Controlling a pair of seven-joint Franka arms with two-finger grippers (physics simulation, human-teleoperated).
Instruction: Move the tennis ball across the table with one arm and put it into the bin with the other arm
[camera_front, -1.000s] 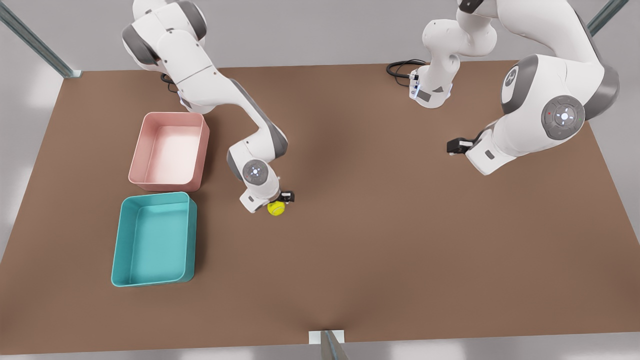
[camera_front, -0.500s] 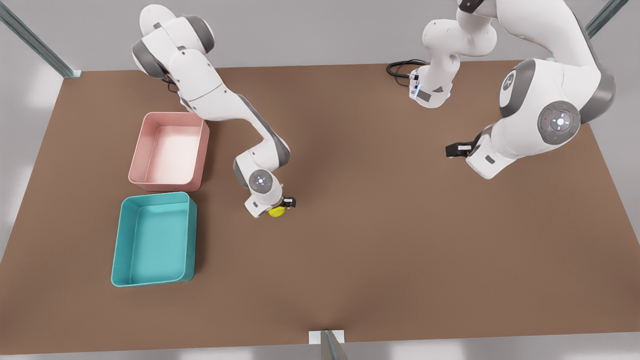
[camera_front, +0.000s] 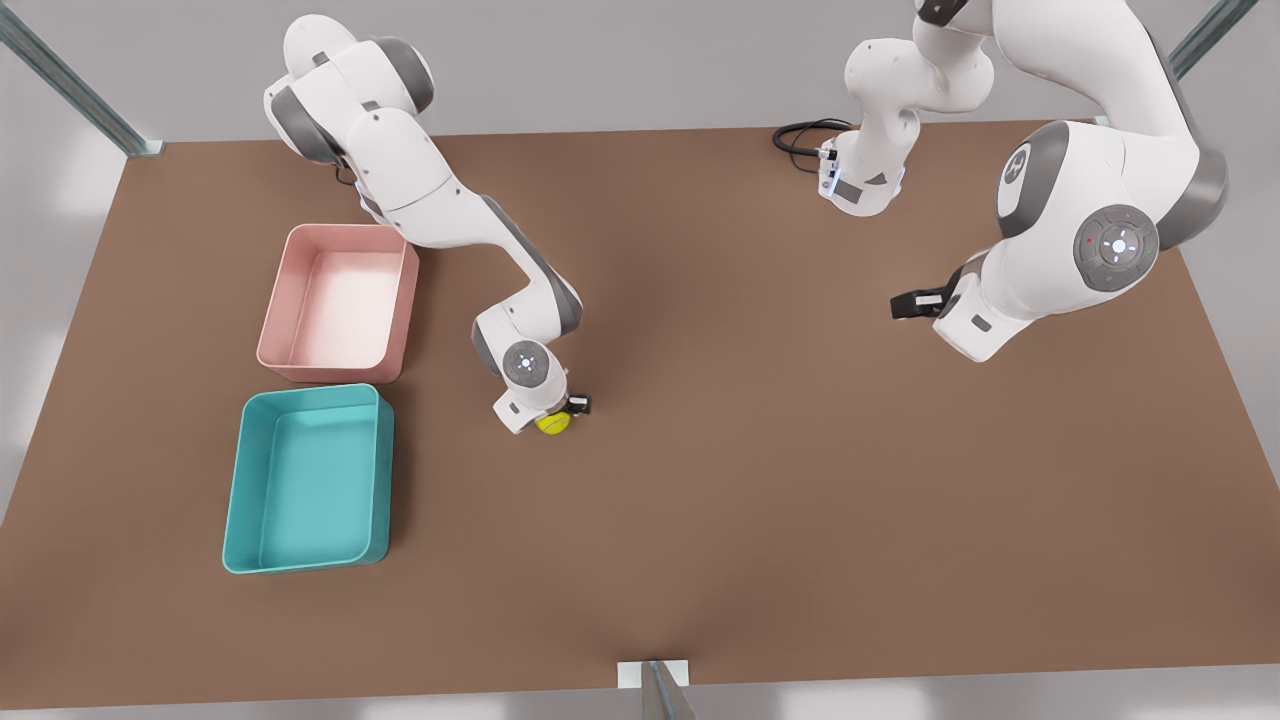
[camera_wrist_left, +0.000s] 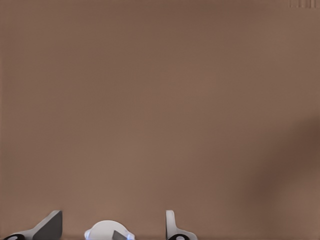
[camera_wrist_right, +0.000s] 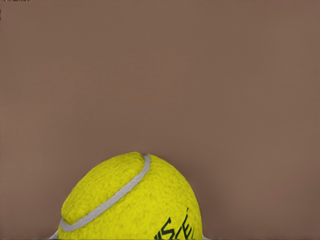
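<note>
While ball waits outside: bin (camera_front: 308, 480) is empty.
Right gripper (camera_front: 556, 414): fingers around tennis ball (camera_front: 552, 423), beside bin; closure unclear.
Left gripper (camera_front: 908, 304): waits far from bin, fingers apart.
Left: lift, drop.

Tennis ball (camera_front: 552, 423) beside teal bin (camera_front: 306, 480).

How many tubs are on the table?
2. The pink tub sits toward the front view's left, farther back. The teal bin sits just in front of it, nearer the camera. Both sit on the brown table, and none seems hidden.
</note>
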